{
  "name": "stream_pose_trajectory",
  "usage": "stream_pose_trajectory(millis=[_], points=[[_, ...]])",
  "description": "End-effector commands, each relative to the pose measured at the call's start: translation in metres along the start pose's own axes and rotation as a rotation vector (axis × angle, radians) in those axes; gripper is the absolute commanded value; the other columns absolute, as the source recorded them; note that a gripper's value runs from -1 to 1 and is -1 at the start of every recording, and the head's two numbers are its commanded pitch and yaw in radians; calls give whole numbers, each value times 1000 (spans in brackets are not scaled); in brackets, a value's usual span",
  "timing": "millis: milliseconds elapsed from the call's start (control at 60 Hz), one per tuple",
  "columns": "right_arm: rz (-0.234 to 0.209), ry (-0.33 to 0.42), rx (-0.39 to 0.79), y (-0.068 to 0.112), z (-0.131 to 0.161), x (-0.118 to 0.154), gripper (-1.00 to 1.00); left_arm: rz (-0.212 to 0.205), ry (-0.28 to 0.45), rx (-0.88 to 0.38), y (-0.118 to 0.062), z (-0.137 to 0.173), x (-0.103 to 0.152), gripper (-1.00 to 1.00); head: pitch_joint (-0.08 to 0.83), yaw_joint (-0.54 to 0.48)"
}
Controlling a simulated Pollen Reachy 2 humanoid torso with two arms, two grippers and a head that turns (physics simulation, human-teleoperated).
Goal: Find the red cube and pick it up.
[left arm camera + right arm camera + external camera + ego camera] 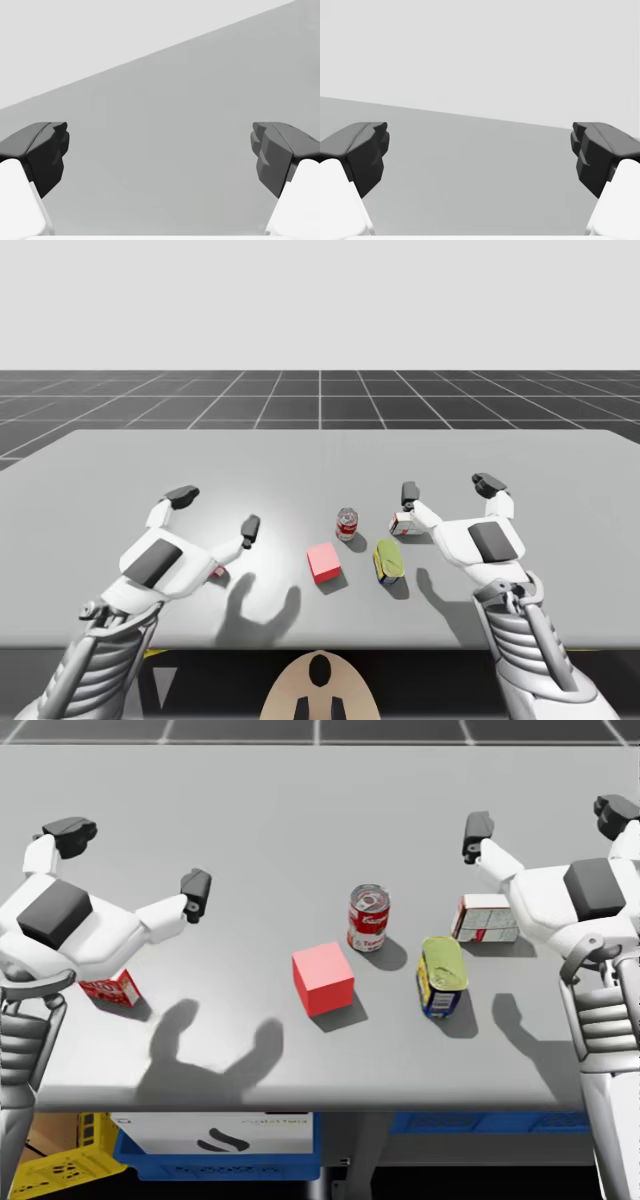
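The red cube (323,562) (322,979) rests on the grey table (320,455) near its front edge, about midway between my arms. My left gripper (215,513) (132,865) hovers open to the cube's left, well apart from it. My right gripper (449,488) (545,820) hovers open to the right and further back. In each wrist view the dark fingers (45,150) (365,150) stand wide apart over bare table, with nothing between them.
A red and white can (346,524) (368,918) stands just behind the cube. A yellow and blue can (389,562) (441,976) lies to its right. A white and red box (404,525) (486,918) lies under my right hand, a small red box (112,988) under my left.
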Motion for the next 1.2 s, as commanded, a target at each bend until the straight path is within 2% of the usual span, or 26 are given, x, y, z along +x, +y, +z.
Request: stream_pose_trajectory(millis=[17,50,67,117,217,467,550,633,833,1200], points=[[-3,1,3,1,0,0,-1000,1,99,-311,-17,14,6,-1000,727,-10],[-3,1,3,1,0,0,-1000,-17,112,-346,-20,15,4,-1000,727,-10],[-3,1,3,1,0,0,-1000,-2,148,-363,-22,17,3,-1000,728,-9],[-2,1,3,1,0,-1,-1000,-17,180,-429,-27,16,-1,-1000,728,-8],[-2,2,4,2,0,-1,-1000,-21,218,-522,-40,11,-13,-1000,730,-7],[-2,1,7,2,0,-1,-1000,41,285,-631,-65,-16,-48,-1000,727,-4],[-3,0,7,2,0,0,-1000,80,311,-681,-67,-27,-54,-1000,731,-1],[-5,-1,7,2,0,0,-1000,94,330,-710,-72,-36,-57,-1000,733,-3],[-9,-7,8,2,0,1,-1000,95,360,-734,-85,-58,-64,-1000,737,-10],[-23,-12,13,1,2,2,-1000,110,369,-758,-105,-85,-70,-1000,738,-13]])
